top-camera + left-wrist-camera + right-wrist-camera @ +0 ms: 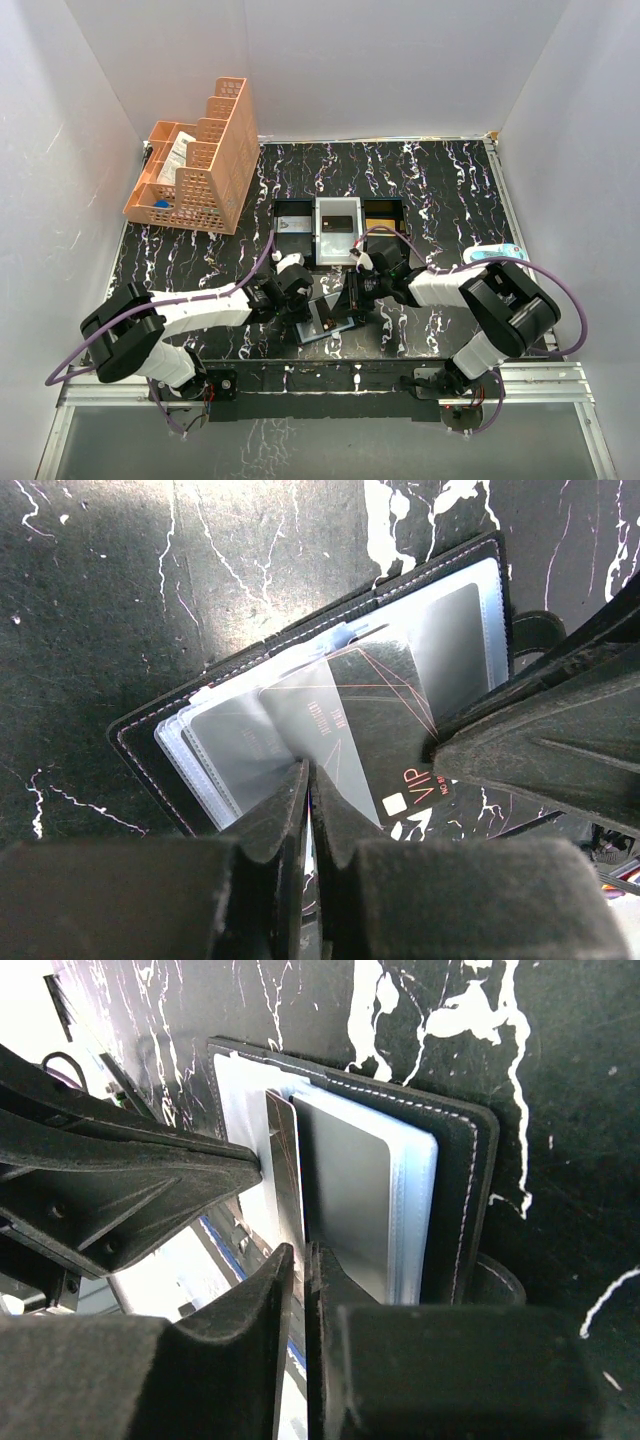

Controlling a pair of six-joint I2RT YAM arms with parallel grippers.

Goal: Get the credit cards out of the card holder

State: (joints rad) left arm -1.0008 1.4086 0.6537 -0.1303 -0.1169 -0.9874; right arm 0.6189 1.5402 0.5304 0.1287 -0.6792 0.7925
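Observation:
The card holder [322, 322] lies open on the black marbled table, between my two grippers. Its dark stitched cover [150, 750] [470, 1180] holds several clear plastic sleeves. A black credit card [390, 710] marked VIP sticks partway out of one sleeve. My left gripper [308, 770] [303, 305] is shut on the edge of that clear sleeve. My right gripper [300, 1252] [352, 292] has its jaws nearly together on the card's edge [283, 1160]. In the left wrist view the right gripper's fingers [540, 740] meet the card's right side.
A black-and-white three-compartment tray [338, 225] stands just behind the card holder. An orange slotted basket [195, 165] sits at the back left. A small light-blue object [495, 254] lies at the table's right edge.

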